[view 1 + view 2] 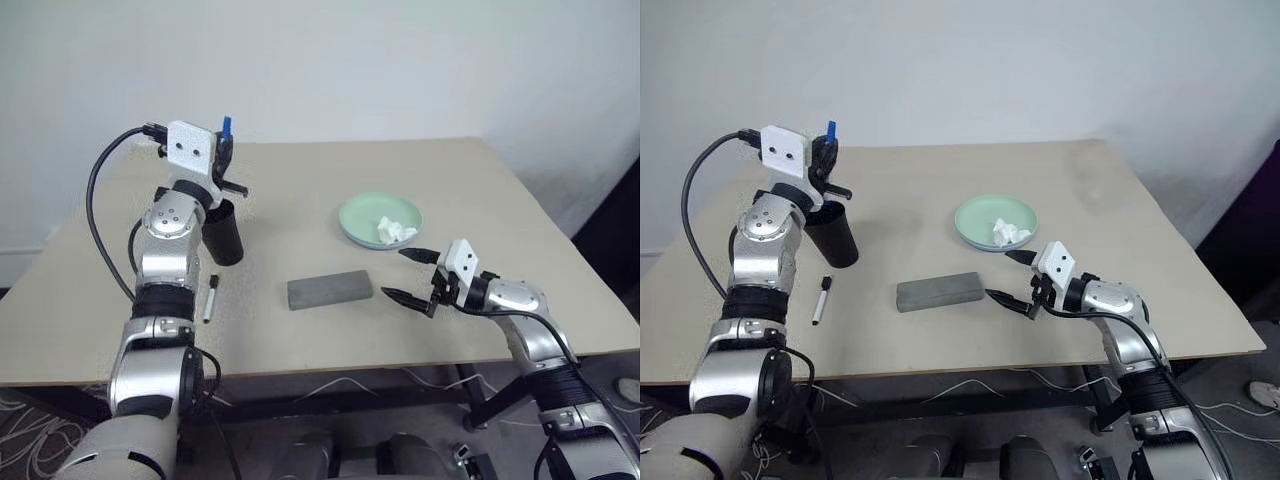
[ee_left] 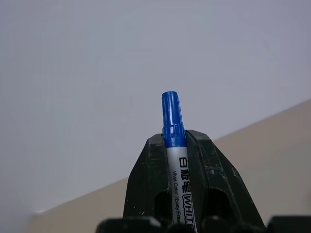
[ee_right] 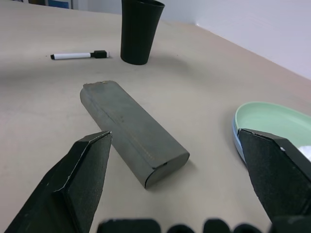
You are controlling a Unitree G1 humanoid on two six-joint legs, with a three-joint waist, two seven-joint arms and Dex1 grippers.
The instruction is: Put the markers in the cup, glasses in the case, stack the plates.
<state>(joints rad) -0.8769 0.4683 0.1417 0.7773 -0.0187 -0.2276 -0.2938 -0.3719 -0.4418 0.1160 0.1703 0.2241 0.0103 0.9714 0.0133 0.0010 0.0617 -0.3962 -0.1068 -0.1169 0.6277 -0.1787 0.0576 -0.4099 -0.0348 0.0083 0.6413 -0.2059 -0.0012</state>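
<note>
Blue-capped marker (image 2: 171,145) clamped between the two fingers of the left gripper (image 1: 226,152), jaws nearly closed on its white barrel, blue cap projecting past the fingertips and pointing upward; lower barrel hidden inside the gripper. Held raised above the cup (image 1: 226,232), apart from its rim.

Cup upright on the table (image 1: 480,200), near the left edge, partly masked by the left arm in the head views; its very top cut off in the right wrist view (image 3: 140,30). Inside of the cup not visible.

Second marker (image 1: 211,298), white barrel with black cap, flat on the table just in front of the cup, apart from both grippers.

Case (image 1: 330,289), grey and oblong, lid shut, flat near the table's middle. Right gripper (image 1: 415,276) level just beside its right end, jaws spread wide and empty; one end of the case lying ahead of the two fingers (image 3: 82,179), not between them and not touched.

Green plate (image 1: 365,215) behind the right gripper, well apart from the cup; a light blue rim (image 3: 237,145) showing beneath its edge in the right wrist view, so seemingly stacked on a second plate, mostly hidden. Crumpled white tissue (image 1: 396,231) resting in the green plate. Part of the plate cut off by the right finger in the wrist view.
</note>
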